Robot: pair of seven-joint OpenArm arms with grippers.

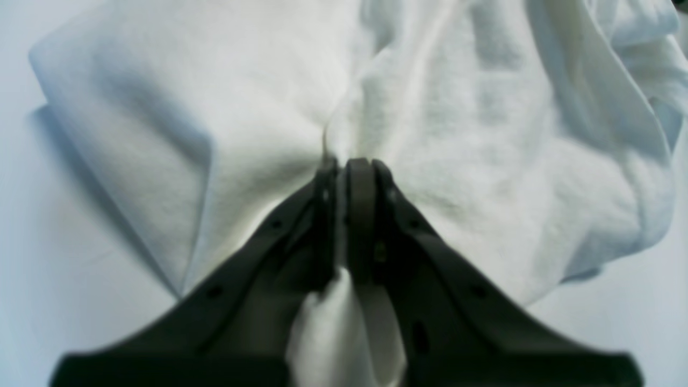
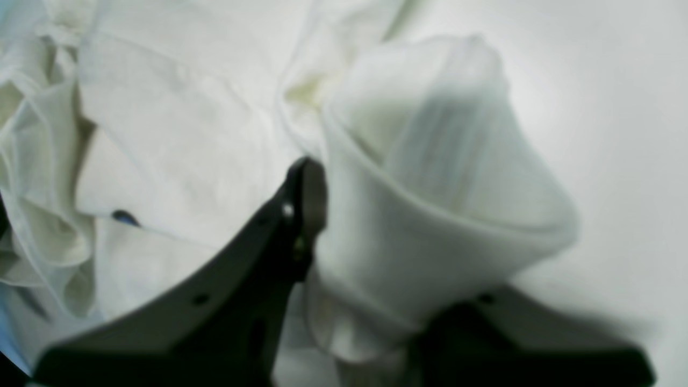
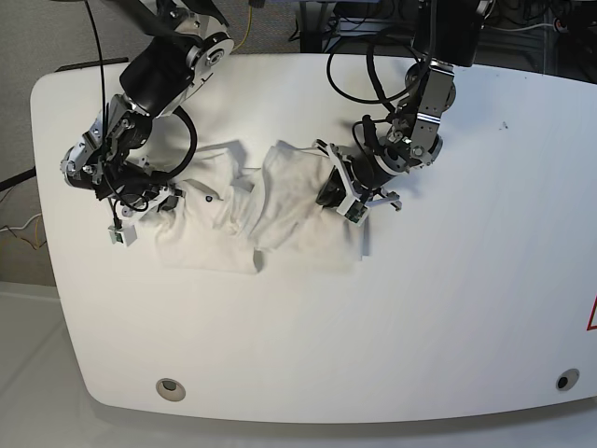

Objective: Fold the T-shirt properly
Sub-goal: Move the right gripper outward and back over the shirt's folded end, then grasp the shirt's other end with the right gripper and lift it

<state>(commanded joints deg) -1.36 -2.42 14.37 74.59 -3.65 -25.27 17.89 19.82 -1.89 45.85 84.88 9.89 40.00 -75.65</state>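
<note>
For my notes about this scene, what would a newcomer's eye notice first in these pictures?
Probably the crumpled white cotton T-shirt, spread across the far part of the white table. Next, the two black jointed robot arms reaching over it, the left hand pinching a ridge of cloth.

base view: set high above the table, facing down over it, and the farthest back of the three; both arms reach in from the upper edge of the frame. left wrist view: mounted close behind its end effector, looking along the fingers at white cloth that fills most of the frame. right wrist view: likewise close behind its end effector, cloth bulging large at centre. shared coverage: the base view takes in both close-up areas, left wrist's at upper centre, right wrist's at upper left.
</note>
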